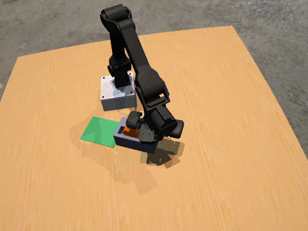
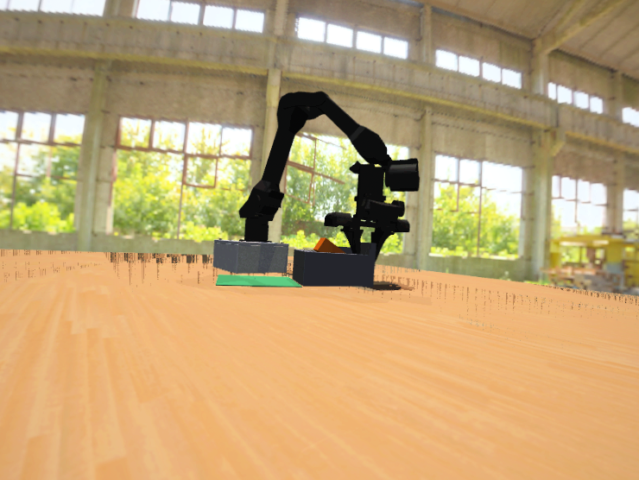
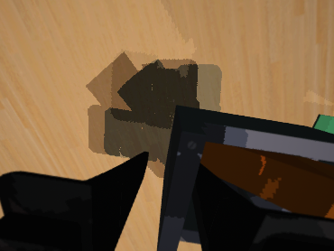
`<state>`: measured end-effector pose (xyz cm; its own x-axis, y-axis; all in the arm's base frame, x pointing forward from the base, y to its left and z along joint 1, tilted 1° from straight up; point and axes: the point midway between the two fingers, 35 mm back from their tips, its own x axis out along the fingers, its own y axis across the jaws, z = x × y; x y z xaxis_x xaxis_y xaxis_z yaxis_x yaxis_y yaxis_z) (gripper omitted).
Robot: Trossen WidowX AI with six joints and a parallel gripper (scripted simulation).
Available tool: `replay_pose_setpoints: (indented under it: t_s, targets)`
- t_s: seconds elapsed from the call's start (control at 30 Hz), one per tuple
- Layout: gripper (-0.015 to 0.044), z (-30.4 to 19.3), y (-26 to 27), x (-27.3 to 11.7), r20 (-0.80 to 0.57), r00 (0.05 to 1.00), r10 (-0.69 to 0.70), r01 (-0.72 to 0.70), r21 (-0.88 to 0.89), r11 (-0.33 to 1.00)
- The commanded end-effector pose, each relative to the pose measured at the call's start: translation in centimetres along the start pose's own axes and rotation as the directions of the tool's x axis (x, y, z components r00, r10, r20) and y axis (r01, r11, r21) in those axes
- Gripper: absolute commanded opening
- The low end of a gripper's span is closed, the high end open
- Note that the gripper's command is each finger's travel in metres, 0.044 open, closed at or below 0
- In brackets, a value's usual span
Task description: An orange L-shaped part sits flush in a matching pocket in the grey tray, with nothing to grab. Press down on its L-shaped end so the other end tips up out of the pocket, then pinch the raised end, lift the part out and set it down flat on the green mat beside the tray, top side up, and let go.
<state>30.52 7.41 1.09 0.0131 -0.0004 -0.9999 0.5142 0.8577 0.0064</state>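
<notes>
tabletop (image 2: 309, 387): wood-grain surface carrying everything; the arm's shadow falls just beside the tray
green mat (image 2: 256, 281): flat beside the tray on the side toward the arm's base; nothing lies on it
grey tray (image 2: 332, 268): sits between the mat and the arm's shadow; its pocket is partly uncovered at the mat end in the top view
orange part (image 2: 327, 245): tilted; one end stands up above the tray rim on the mat side, the other end is down in the pocket under the tool
tool (image 1: 142, 133): down at the far-from-mat end of the tray; partly spread, one finger (image 3: 113, 190) outside the tray wall and the other over the part; it pinches nothing, and seems to be pressing the low end
progress: the press step looks done or nearly so, since the end is raised; pinching that end, lifting out, laying the part flat on the mat and releasing all remain
base block (image 1: 117, 95): grey mount behind the mat, holding the arm
</notes>
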Motion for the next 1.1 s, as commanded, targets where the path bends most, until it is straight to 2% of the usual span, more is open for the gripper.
replay_pose_setpoints:
  t_s: [0.0,0.1,0.23,0.3,1.07]
  targets:
    - [0.0180,0.1,0.2,-0.6,0.001,1.000,0.001,-0.001,0.005,1.000]
    - [0.0180,0.3,0.1,-3.2,0.002,1.000,0.001,-0.001,0.005,1.000]
    - [0.0180,0.2,-0.7,-8.8,0.002,1.000,0.000,0.000,0.005,1.000]
    - [0.0180,0.1,-1.0,-9.9,0.002,1.000,0.000,0.000,0.005,1.000]
    - [0.0180,0.3,-0.6,-9.6,0.014,1.000,0.013,-0.013,0.008,1.000]
